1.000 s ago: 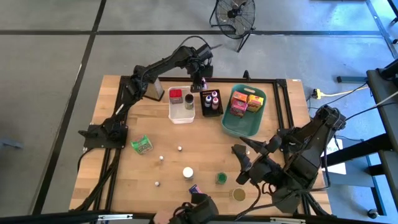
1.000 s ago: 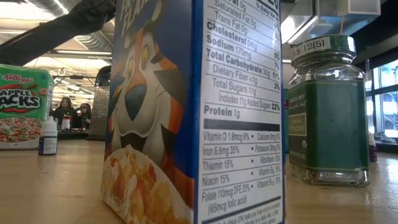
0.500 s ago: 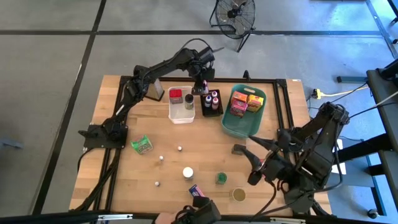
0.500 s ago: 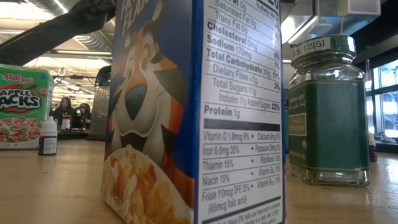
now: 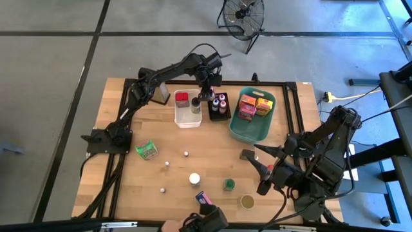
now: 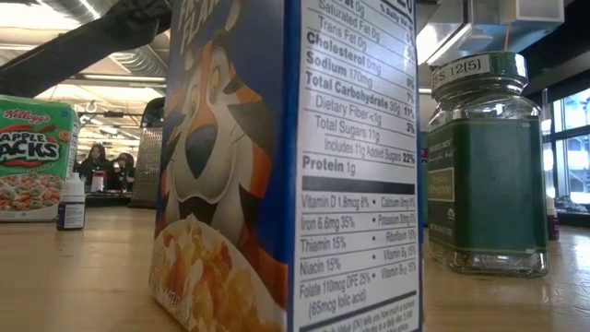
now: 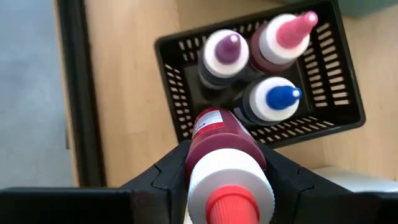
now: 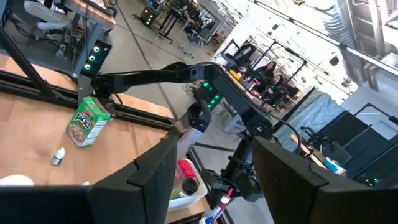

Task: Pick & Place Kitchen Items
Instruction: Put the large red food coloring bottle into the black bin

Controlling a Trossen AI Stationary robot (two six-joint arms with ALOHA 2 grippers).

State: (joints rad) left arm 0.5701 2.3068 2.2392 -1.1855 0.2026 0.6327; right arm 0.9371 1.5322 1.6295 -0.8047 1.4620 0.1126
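The wooden bench still carries loose groceries near its front, so sorting appears unfinished. At its far edge, the small black slotted plastic basket holds three capped bottles, one corner free. The left end effector pinches a red-capped dark-red squeeze bottle above that gap, likely to drop it in. The right end effector waits spread, empty, at the near right.
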